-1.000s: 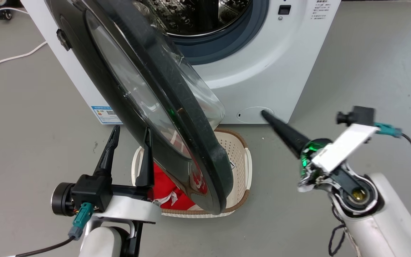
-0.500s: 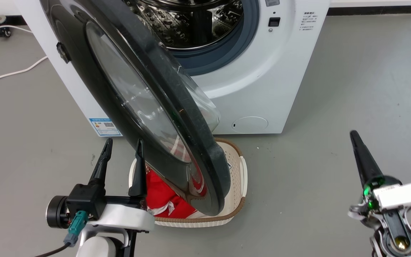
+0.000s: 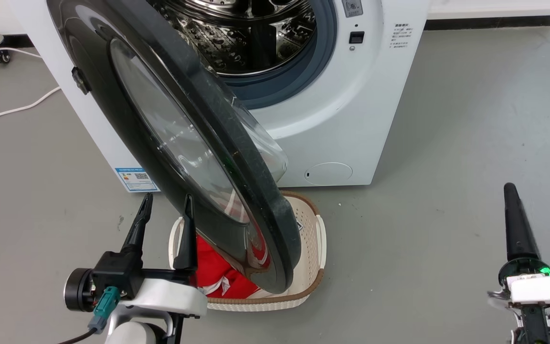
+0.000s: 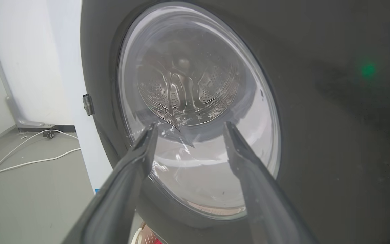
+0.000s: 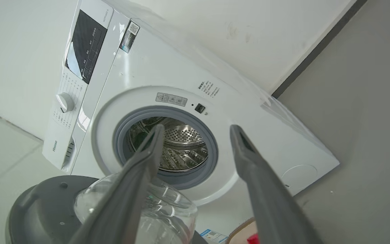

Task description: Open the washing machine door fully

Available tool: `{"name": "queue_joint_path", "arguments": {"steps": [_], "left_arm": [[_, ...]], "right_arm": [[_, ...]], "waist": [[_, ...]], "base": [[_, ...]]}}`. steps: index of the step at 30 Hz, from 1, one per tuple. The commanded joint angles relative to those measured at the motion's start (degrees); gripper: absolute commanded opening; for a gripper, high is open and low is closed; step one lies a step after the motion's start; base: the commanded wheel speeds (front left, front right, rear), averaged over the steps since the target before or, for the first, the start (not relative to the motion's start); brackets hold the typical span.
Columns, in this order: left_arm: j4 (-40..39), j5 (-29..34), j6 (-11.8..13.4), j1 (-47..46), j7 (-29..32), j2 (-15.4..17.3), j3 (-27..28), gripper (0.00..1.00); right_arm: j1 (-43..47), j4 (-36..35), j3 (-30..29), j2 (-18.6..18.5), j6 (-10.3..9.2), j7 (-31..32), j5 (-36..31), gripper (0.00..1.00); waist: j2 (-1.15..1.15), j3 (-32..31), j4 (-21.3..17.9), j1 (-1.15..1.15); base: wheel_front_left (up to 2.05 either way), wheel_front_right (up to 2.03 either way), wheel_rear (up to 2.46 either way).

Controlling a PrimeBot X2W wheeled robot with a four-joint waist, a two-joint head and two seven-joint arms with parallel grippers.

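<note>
My left pincer (image 3: 168,197) is down low and close to me. Its two fingers are spread apart and there is nothing between them. My right pincer (image 3: 509,188) is far off to the other side, over bare grey floor (image 3: 447,143). In its own wrist view, the right pincer (image 5: 197,127) has its fingers apart too, and it holds nothing.

Right in front of the left pincer (image 4: 191,124) is the washing machine door (image 4: 317,135). I see its shiny black outside and its round window past the fingertips. I cannot tell if the finger nearest the door touches it. From my head view, the washing machine door (image 3: 237,157) is swung out from the machine, with its edge turned to me. It is well away from the right pincer, on that pincer's left.

Under the door, just right of the left pincer, is a white laundry basket (image 3: 311,229) with a red cloth (image 3: 217,272) inside.

Ahead of both pincers stands the white washing machine (image 3: 351,119). Its steel drum (image 3: 237,33) is uncovered. Past the right pincer's fingers I see the door's clear glass bowl (image 5: 171,203), then the drum (image 5: 181,145) further on.

Far off to the left of the left pincer, a white cable (image 3: 12,107) lies on the floor.
</note>
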Motion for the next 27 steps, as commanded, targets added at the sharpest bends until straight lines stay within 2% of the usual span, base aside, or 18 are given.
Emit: {"name": "queue_joint_path", "arguments": {"steps": [1, 8, 9, 12, 15, 21, 27], "left_arm": [[0.09, -0.26, 0.01, 0.28, -0.15, -0.02, 0.04, 1.00], [-0.20, -0.05, 0.23, -0.08, -0.15, 0.00, 0.51, 1.00], [-0.20, -0.05, 0.23, -0.08, -0.15, 0.00, 0.51, 1.00], [-0.29, 0.10, 0.11, -0.19, -0.15, -0.01, 0.86, 1.00], [-0.39, 0.25, 0.06, -0.20, -0.15, -0.01, 1.05, 1.00], [-0.30, 0.53, -0.13, 0.23, -0.15, -0.02, 1.30, 1.00], [-0.13, 0.63, -0.29, 0.63, -0.15, -0.02, 1.44, 1.00]], "right_arm": [[0.01, 0.54, -0.85, -0.75, 0.00, -1.30, -5.00, 1.00], [-0.98, -1.76, -7.44, 1.44, 0.00, -3.50, -32.04, 1.00], [-0.98, -1.76, -7.44, 1.44, 0.00, -3.50, -32.04, 1.00], [0.31, -4.55, -9.02, 2.85, -0.01, -3.59, -43.20, 1.00], [1.89, -7.07, -8.95, 4.11, -0.01, -2.68, -51.68, 1.00], [6.06, -9.97, -6.27, 6.13, -0.02, 0.13, -59.92, 1.00], [7.98, -8.81, -5.61, 7.26, -0.02, -0.13, -61.38, 1.00]], "waist": [[0.00, 0.02, 0.03, 0.00], [0.00, 0.13, -0.08, 0.00], [0.00, 0.13, -0.08, 0.00], [0.00, 0.07, -0.16, 0.00], [0.00, -0.05, -0.25, 0.00], [0.00, -0.54, -0.31, 0.00], [0.00, -0.71, -0.51, 0.00]], "base": [[0.00, 0.00, 0.00], [0.00, 0.00, 0.00], [0.00, 0.00, 0.00], [0.00, 0.00, 0.00], [0.00, 0.00, 0.00], [0.00, 0.00, 0.00], [0.00, 0.00, 0.00]]}}
